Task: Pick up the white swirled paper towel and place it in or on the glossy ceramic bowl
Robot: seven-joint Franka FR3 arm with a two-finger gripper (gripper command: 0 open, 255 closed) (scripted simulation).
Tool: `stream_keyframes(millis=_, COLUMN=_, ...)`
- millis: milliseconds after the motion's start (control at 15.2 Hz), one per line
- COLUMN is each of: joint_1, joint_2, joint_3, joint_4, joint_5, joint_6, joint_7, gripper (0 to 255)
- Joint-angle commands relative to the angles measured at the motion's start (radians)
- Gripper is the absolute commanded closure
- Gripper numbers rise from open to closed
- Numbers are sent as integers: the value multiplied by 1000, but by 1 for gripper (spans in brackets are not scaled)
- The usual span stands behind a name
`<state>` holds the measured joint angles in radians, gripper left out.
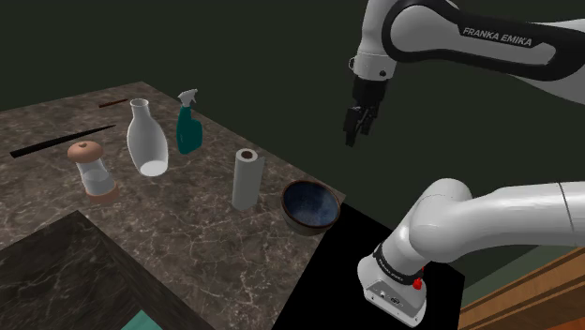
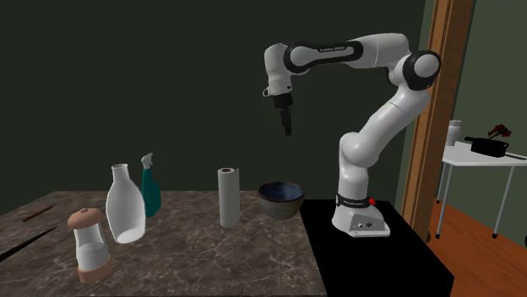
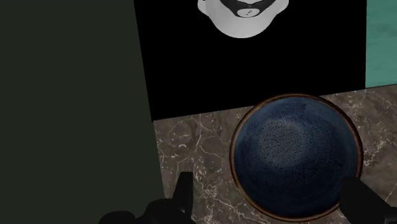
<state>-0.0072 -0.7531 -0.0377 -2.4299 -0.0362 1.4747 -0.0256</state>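
Observation:
The white paper towel roll (image 1: 247,178) (image 2: 228,196) stands upright on the dark marble counter (image 1: 187,244). Just beside it, near the counter's corner by the stand, sits the bowl (image 1: 310,206) (image 2: 281,199) (image 3: 296,156), dark blue inside with a brown rim. My gripper (image 1: 357,125) (image 2: 287,126) (image 3: 267,181) hangs high in the air, roughly above the bowl and well clear of the roll. It points down and is open, holding nothing; in the wrist view the bowl lies far below, between the two fingers (image 3: 181,197).
A white vase (image 1: 147,138), a teal spray bottle (image 1: 189,123) and a clear jar with a brown lid (image 1: 94,171) stand further along the counter beyond the roll. The black stand (image 1: 375,272) borders the counter at the bowl's side. A white side table (image 2: 481,156) stands by the doorway.

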Motion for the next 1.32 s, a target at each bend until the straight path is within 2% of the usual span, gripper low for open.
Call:
stream_keyframes(millis=0, joint_1=0, joint_2=0, joint_3=0, joint_4=0, joint_5=0, joint_6=0, joint_7=0, gripper=0)
stream_keyframes(millis=660, joint_1=72, joint_2=219, joint_3=116, joint_4=10, joint_5=110, joint_6=302, joint_7=116, gripper=0)
stream_keyframes(millis=1254, joint_1=118, joint_2=476, joint_3=213, joint_4=124, joint_5=140, joint_6=535, joint_7=215, gripper=0)
